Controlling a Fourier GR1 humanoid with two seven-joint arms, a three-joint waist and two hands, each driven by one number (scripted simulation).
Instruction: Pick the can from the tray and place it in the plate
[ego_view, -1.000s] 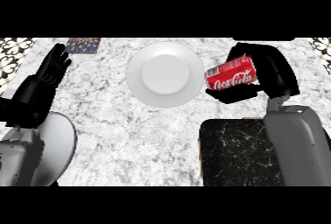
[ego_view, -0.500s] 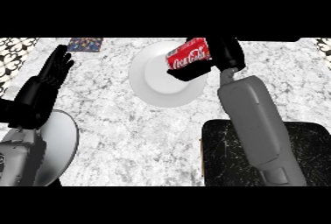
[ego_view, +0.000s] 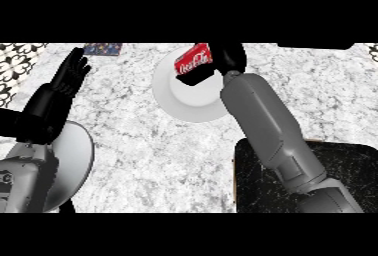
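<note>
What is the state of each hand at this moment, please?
Left hand: open, holding nothing, resting at the view's left with fingers up.
Right hand: closed around the red can, over the white plate.

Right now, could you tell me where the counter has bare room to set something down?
Open marble lies between the left hand and plate, and right of the right hand. The can crowds the plate's far rim; the tray fills the near right.
</note>
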